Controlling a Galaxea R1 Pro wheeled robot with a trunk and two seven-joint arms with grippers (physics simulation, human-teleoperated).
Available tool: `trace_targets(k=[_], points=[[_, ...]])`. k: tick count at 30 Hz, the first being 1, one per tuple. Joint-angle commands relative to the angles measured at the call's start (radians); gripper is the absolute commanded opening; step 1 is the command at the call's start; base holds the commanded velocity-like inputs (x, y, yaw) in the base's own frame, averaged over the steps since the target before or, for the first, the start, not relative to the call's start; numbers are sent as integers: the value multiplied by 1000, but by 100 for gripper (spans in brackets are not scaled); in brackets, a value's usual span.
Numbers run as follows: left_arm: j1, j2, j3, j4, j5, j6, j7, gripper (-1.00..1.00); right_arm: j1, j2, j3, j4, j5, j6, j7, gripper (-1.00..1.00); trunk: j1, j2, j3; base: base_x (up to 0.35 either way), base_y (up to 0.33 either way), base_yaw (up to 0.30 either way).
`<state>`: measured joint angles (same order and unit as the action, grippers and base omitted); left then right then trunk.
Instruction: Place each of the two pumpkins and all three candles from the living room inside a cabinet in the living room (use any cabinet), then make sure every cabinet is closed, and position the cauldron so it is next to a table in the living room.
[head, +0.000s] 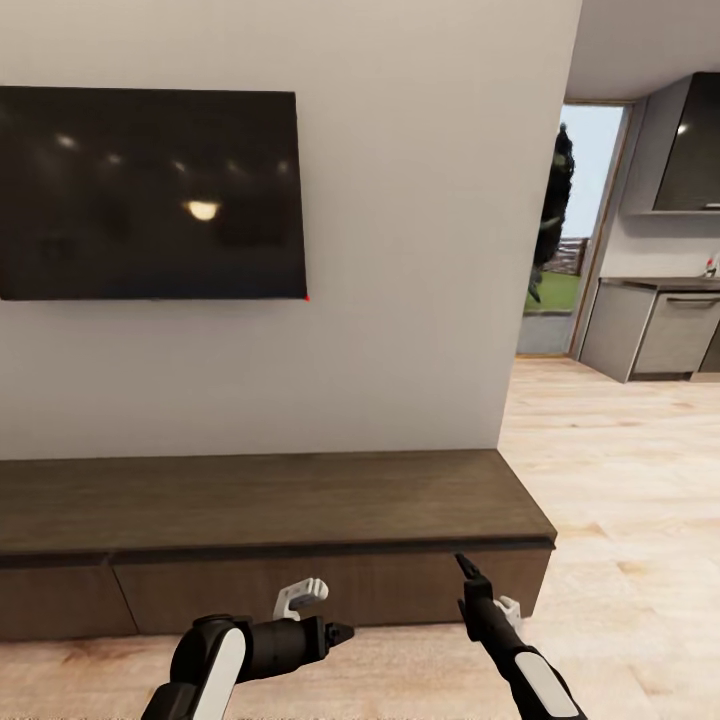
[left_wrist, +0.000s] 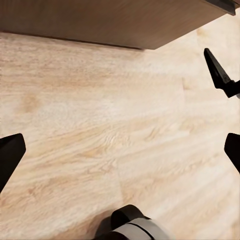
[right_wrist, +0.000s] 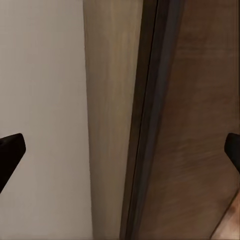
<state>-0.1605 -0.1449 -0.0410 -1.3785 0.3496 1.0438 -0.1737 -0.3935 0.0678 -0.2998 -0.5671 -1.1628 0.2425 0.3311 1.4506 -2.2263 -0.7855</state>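
The long, low dark-brown cabinet stands against the white wall, and its flat drawer fronts look closed. My left gripper hovers low in front of a drawer front, open and empty. In the left wrist view its fingers are spread wide over plank floor, with the cabinet base just beyond. My right gripper points up at the cabinet's top front edge near its right end, also open. The right wrist view has the cabinet edge between its fingertips. The pumpkins, candles, cauldron and table are out of view.
A large black TV hangs on the wall above the cabinet. Past the wall's corner on the right, light plank floor runs to a kitchen with grey units and a glass door.
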Motion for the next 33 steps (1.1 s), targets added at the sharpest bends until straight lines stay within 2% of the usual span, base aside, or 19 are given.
trace_targets(k=[1, 16, 20, 24, 33], points=[[-1, -1, 1, -1, -10, 3, -10, 100, -1, 1, -7, 0, -8, 10, 3, 100, 4, -8, -4, 0, 0, 0], [-1, 2, 0, -1, -10, 3, -10, 100, -1, 1, -7, 0, -8, 9, 6, 100, 61, -113, -51, 0, 0, 0], [-1, 2, -5, -2, -11, 3, -10, 100, 0, 1, -7, 0, -8, 9, 8, 100, 61, -113, -51, 0, 0, 0], [-1, 4, -33, -4, -10, 3, -10, 100, 0, 1, -7, 0, -8, 9, 26, 100, 61, -113, -51, 18, 6, 0], [-1, 5, -43, -4, 12, 3, -11, 100, 0, 1, -7, 0, -6, 9, 34, 100, 61, -113, -51, 134, 48, 0]])
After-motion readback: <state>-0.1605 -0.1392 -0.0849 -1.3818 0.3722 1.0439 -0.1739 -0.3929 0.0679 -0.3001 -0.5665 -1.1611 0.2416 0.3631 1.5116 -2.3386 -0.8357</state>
